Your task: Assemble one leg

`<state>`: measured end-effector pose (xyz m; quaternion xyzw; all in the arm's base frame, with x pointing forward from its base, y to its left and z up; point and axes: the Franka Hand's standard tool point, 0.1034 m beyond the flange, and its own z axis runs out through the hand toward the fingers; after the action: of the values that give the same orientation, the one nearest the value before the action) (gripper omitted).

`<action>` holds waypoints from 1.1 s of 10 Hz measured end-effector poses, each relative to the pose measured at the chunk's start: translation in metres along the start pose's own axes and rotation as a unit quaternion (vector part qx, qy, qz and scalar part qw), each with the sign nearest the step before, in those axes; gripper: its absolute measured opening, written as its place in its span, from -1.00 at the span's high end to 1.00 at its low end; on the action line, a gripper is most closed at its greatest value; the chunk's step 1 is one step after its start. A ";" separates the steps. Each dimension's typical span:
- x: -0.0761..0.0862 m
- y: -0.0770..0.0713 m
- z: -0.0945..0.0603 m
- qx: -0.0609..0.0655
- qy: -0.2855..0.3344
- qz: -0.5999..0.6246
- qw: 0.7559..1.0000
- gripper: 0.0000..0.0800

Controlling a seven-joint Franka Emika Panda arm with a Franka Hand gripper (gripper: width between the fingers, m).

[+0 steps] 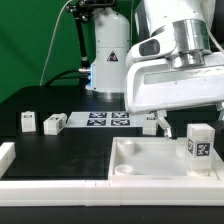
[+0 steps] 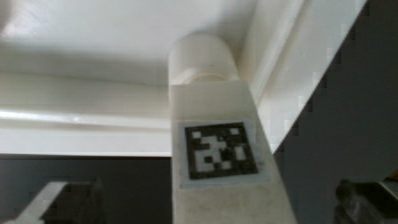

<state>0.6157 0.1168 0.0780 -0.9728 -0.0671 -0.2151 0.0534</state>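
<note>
The arm's two-finger gripper point(image 2: 217, 200) is spread wide: in the wrist view its dark fingertips point(image 2: 63, 200) stand to either side of the leg point(image 2: 219, 130), a small white rectangular plastic block with a black-and-white square tag, and touch neither side of it. The leg stands upright on the large white square tray-like piece point(image 1: 140, 165), toward the exterior view's right. Farther out on the black table point(image 1: 60, 150) lie the marker board point(image 1: 105, 119) and three more small white blocks point(image 1: 27, 121).
</note>
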 end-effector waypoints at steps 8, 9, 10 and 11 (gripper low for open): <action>0.001 -0.008 -0.003 0.036 -0.184 0.011 0.982 -0.62; 0.005 -0.008 -0.006 0.029 -0.182 0.032 0.982 -0.62; 0.014 -0.009 -0.010 0.023 -0.181 0.005 0.983 -0.62; 0.017 -0.009 -0.010 0.020 -0.177 -0.017 0.984 -0.62</action>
<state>0.6257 0.1259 0.0955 -0.9930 -0.0963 -0.0389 0.0569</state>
